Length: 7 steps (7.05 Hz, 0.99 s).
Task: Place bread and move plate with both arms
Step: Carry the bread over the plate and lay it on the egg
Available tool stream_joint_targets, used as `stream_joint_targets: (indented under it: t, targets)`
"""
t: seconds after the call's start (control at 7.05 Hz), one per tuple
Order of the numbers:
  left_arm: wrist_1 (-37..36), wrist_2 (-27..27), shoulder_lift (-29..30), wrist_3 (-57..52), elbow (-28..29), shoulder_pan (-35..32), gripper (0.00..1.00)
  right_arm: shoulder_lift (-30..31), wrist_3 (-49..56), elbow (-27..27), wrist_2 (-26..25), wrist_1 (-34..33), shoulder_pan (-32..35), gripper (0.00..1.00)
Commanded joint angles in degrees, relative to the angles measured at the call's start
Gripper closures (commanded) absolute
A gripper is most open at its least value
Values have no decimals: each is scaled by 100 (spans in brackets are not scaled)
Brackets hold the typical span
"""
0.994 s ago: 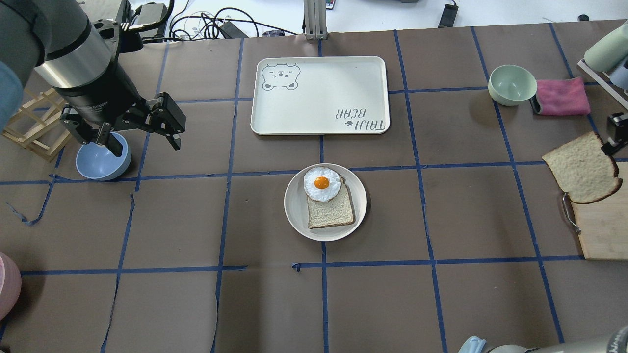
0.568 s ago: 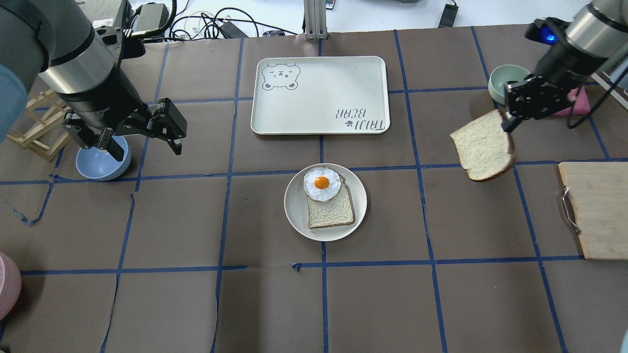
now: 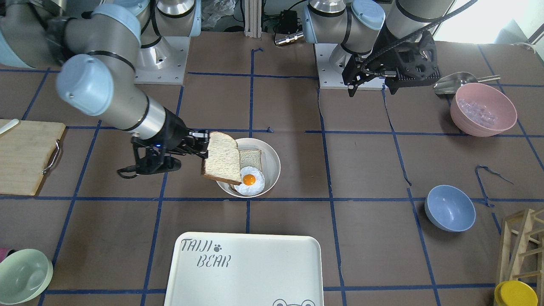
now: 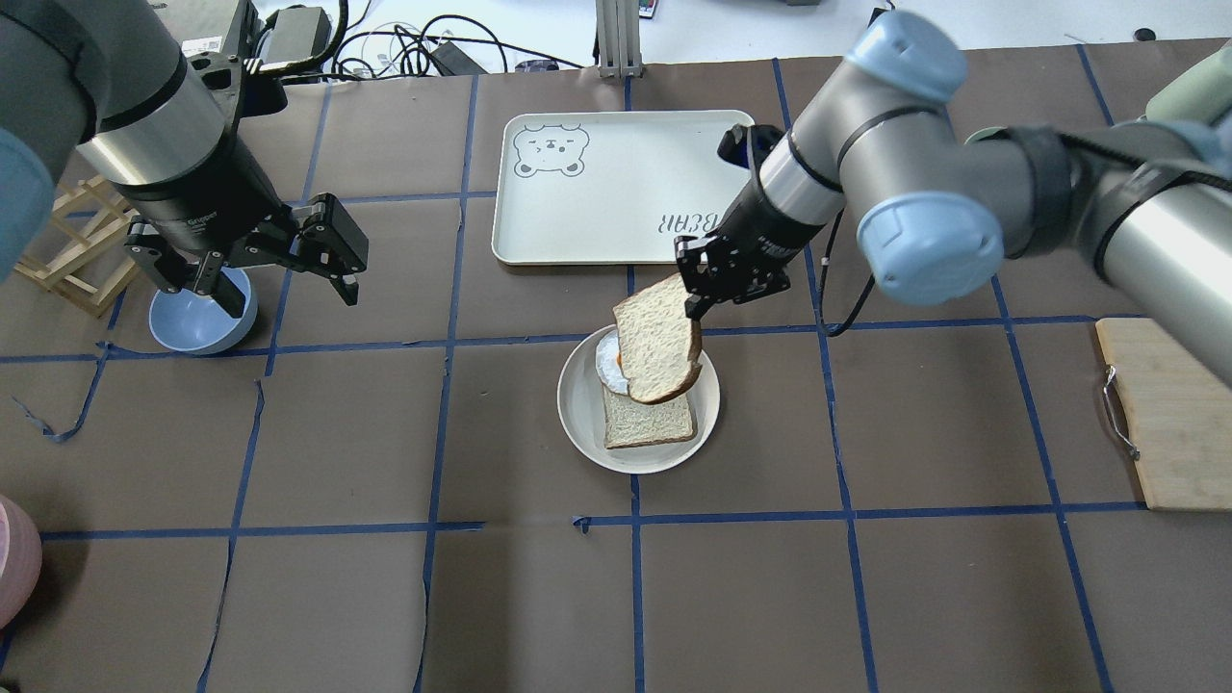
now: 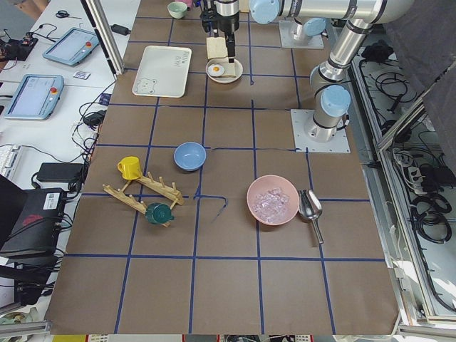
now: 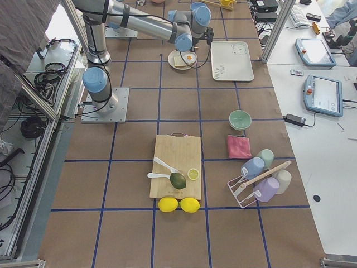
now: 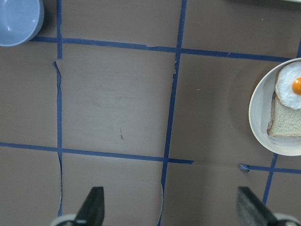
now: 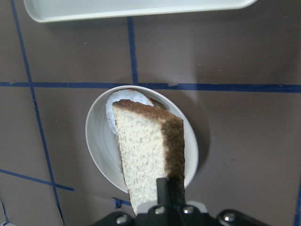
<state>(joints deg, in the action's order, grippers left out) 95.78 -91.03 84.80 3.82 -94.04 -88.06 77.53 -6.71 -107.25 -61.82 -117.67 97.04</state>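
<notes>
- Over the plate (image 4: pixel 579 423) at mid-table, you see the bread (image 4: pixel 659 348) tilted in the air above the fried egg (image 4: pixel 606 366) and the paler slice (image 4: pixel 647 423).
- Your right gripper (image 4: pixel 693 310) has its fingers clamped on the bread's edge.
- Your left gripper (image 4: pixel 293 299) hangs by the blue bowl (image 4: pixel 192 322), fingers spread wide, well apart from the plate.

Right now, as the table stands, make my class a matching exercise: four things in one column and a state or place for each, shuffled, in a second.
Things
1. bread
2. fried egg
3. left gripper
4. tray

States
A. lies on the paler slice on the plate
B. printed with a bear's face
C. open, holding nothing
D. pinched by the right gripper, tilted above the plate

Pairs: 1-D, 2-A, 3-C, 4-B
</notes>
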Motion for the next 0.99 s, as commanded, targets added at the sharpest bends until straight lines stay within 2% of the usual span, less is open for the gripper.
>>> stream_joint_targets:
  t: [0.0,0.28,0.57,0.71,0.85]
  targets:
    - [2,-2,-7,-22,0,0,0,-45,11,-866,294,-1343,157,100]
    - [2,-2,-7,-22,0,0,0,-229,1054,-850,233,-1399,96,100]
    - [2,-2,10,-22,0,0,0,-247,1251,-893,215,-1382,-10,100]
    - [-7,-2,10,-22,9,0,0,-256,1173,-894,206,-1408,-28,65]
    - [-7,-2,28,-22,9,0,0,-256,1155,-902,206,-1399,-36,14]
